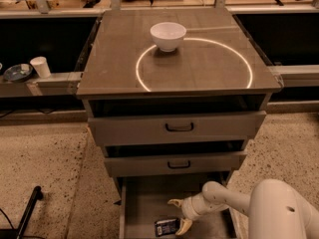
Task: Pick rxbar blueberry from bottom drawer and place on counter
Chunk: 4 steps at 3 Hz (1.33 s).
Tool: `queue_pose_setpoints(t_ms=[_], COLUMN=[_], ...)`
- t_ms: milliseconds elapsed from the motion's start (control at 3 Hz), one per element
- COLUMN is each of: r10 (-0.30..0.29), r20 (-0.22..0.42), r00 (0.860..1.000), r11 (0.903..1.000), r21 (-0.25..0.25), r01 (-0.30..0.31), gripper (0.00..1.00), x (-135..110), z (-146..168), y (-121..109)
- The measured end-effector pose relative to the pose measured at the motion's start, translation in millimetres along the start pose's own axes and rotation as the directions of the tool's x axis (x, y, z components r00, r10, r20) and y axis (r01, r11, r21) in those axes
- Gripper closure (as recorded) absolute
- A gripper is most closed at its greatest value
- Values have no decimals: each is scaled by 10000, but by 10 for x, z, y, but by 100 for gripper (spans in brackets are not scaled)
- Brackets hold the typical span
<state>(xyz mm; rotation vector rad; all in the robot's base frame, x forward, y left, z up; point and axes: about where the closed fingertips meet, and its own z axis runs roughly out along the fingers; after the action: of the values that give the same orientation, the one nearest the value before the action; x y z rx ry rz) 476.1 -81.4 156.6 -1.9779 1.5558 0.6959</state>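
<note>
Approach work is happening low in the camera view, where the two-finger gripper (179, 214) on the white arm (224, 199) is hanging inside the bottom drawer (142, 205), the lowest, pulled-out grey-brown wooden tray. Its yellowish fingertips (185, 227) are standing spread apart, pinching nothing. The rxbar blueberry (167, 227), a small flat bar in a dark wrapper with a pale label patch, is lying flat on the drawer floor near the front, just left of the lower fingertip; whether they are touching I cannot tell.

By my judgement the step in hand is getting the fingers around the bar. Doing it well is probably calling for a shift left and down, so that the fingers are straddling the bar's narrow width rather than nudging one end. A flat wrapper on a plain floor is offering little edge, so the tips should be riding close to the floor and closing slowly. The lift will be needing to clear the two upper drawers (174, 163) with black handles. Up on the glossy dark grey-brown counter (199, 68), a white bowl (168, 36) is sitting on the light ring's far arc.
</note>
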Motion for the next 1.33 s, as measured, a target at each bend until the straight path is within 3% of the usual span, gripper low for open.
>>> queue_pose_setpoints(t_ms=[667,1000,1333], r10=[40,37,19], r20=[4,135,238], r00=[10000,9999,9997], r11=[9976,9957,9954], r21=[-695,-929,-953], r01=[-40,-24,3], gripper=[29,45,76], x=[176,205,189], z=[412,574,591], y=[180,230,245])
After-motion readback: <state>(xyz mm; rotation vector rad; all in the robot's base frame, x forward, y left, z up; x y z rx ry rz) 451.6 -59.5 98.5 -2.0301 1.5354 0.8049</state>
